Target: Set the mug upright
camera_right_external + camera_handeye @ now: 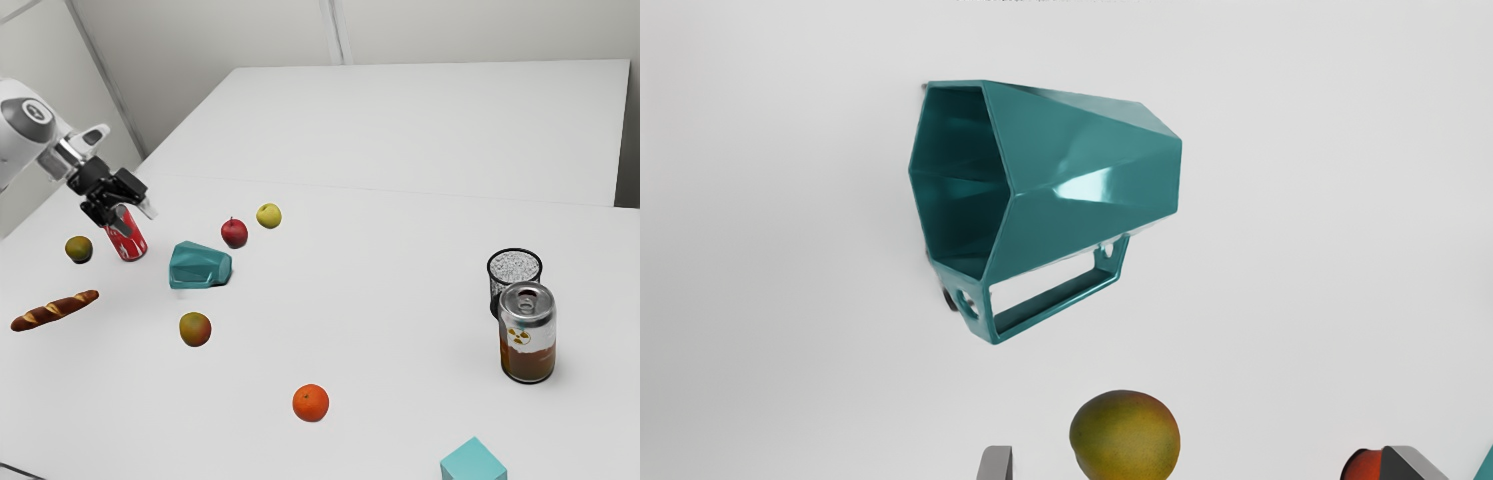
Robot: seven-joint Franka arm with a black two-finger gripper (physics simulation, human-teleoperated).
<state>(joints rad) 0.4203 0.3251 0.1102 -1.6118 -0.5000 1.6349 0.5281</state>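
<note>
Arm (16, 135), toward ten o'clock in exterior view, was white and rounded, its dark grey round badge (37, 111) bearing pale mark. Wrist (68, 152) showed silver-grey metal; gripper (137, 219) was black, blocky. Fingertips (995, 464) were grey, blunt.

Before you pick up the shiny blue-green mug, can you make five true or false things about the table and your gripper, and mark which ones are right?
1. The teal, many-sided mug lies on its side. True.
2. My black two-finger gripper is shut on the mug. False: it is open, with its fingers wide apart.
3. The round red apple sits near the small yellow apple. True.
4. The silver can with the brown lower part lies on its side. False: it stands upright.
5. The round orange fruit is farther toward the exterior view's right than the long brown bread. True.
</note>
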